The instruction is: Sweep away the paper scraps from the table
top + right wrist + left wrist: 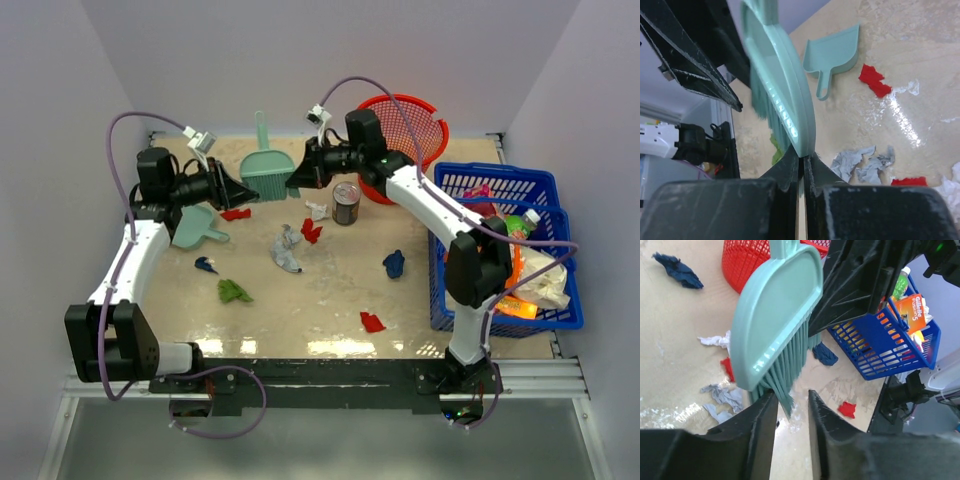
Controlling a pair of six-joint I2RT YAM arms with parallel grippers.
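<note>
Right wrist view: right gripper (801,162) pinches the green brush (777,85); left gripper (790,407) stands parted around its bristles, gripping nothing.

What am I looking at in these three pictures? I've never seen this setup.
Two white-and-black robot arms are bolted at the near edge of a beige mottled table. One picture looks down from above; the other two come from cameras on each wrist. The right gripper is shut on the rim of a mint-green plastic hand brush. The left gripper stands slightly open around its bristle tips. Small crumpled paper scraps in red, blue, green, grey and white lie scattered. Also there: a mint-green dustpan, a tin can, a red mesh basket and a blue plastic crate.
</note>
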